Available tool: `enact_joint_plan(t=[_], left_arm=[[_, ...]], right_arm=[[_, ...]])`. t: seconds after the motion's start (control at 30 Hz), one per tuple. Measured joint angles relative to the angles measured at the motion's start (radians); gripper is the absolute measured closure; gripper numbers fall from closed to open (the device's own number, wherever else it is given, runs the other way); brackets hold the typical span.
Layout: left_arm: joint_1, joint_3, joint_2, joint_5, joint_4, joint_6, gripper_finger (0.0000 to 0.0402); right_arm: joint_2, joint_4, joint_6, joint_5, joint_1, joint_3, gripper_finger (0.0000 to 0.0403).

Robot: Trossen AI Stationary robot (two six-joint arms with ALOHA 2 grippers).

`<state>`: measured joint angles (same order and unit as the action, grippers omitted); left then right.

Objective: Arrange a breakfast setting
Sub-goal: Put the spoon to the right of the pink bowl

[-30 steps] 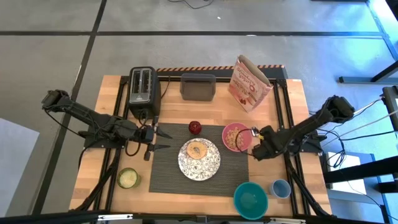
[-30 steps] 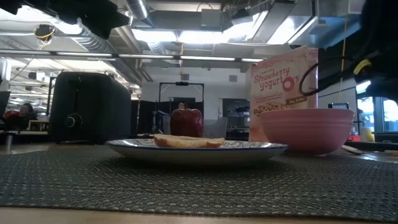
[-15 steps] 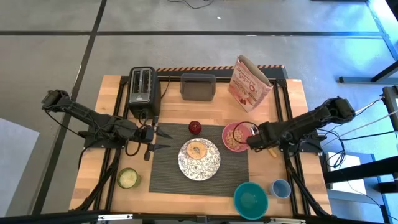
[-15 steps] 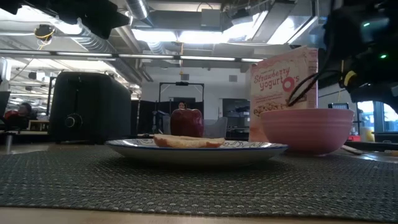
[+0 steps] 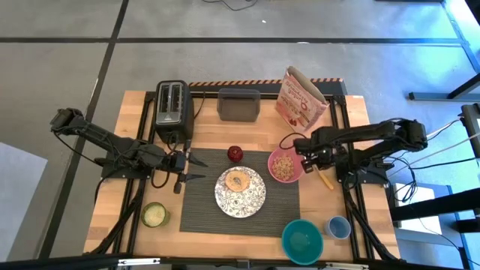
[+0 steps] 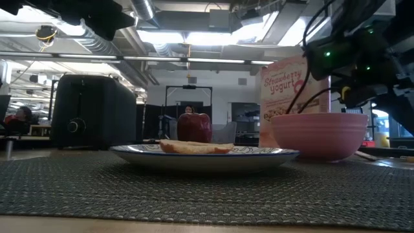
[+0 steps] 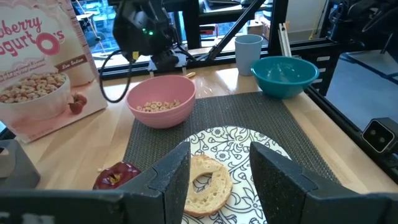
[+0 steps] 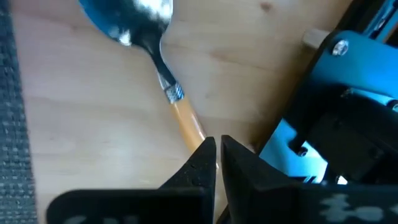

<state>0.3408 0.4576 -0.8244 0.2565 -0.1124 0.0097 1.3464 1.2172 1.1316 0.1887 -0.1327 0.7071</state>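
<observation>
The dark ribbed mat (image 5: pixel 199 202) carries the patterned plate (image 5: pixel 257 201) with the bagel (image 5: pixel 239 181), the red apple (image 5: pixel 235 154) and the pink bowl (image 5: pixel 283 166) holding cereal. The spoon (image 5: pixel 325 180), with a metal bowl and an orange handle, lies on the bare table right of the mat. My right gripper (image 5: pixel 313 159) points down beside the pink bowl. In the right wrist view (image 8: pixel 217 155) its fingers are shut over the spoon's handle (image 8: pixel 186 124). My left gripper (image 5: pixel 201 169) waits open over the mat's left edge, facing the plate (image 7: pixel 217 180). My right gripper comes from above, pointing down, with its shut fingertips (image 8: pixel 204 157) over the spoon's handle (image 8: pixel 194 135). The fingertips hide part of it, so I cannot tell whether they touch it. The spoon lies flat on the table.
A toaster (image 5: pixel 172 105), a dark container (image 5: pixel 238 103) and a cereal box (image 5: pixel 300 101) stand along the far edge. A teal bowl (image 5: pixel 301 240) and a blue cup (image 5: pixel 337 226) stand near right, and a green-lidded jar (image 5: pixel 154 215) near left.
My right gripper has tipped to point down beside the pink bowl. The spoon now lies on the table right of the mat.
</observation>
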Motion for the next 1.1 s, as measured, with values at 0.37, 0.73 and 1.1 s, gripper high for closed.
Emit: enact_joint_plan(t=[0.37,0.73,1.1], left_arm=[[0.000,0.000,0.000,0.000,0.000,-0.001,0.0242],[0.000,0.000,0.000,0.001,0.014,0.000,0.0242],[0.000,0.000,0.000,0.001,0.010,-0.006,0.0242]], right_arm=[[-0.003,-0.131,-0.034,-0.024,0.024,0.001,0.0386],[-0.004,-0.242,0.148,-0.139,0.094,-0.130,0.0386],[-0.003,-0.251,0.150,-0.134,0.094,-0.161,0.0386]])
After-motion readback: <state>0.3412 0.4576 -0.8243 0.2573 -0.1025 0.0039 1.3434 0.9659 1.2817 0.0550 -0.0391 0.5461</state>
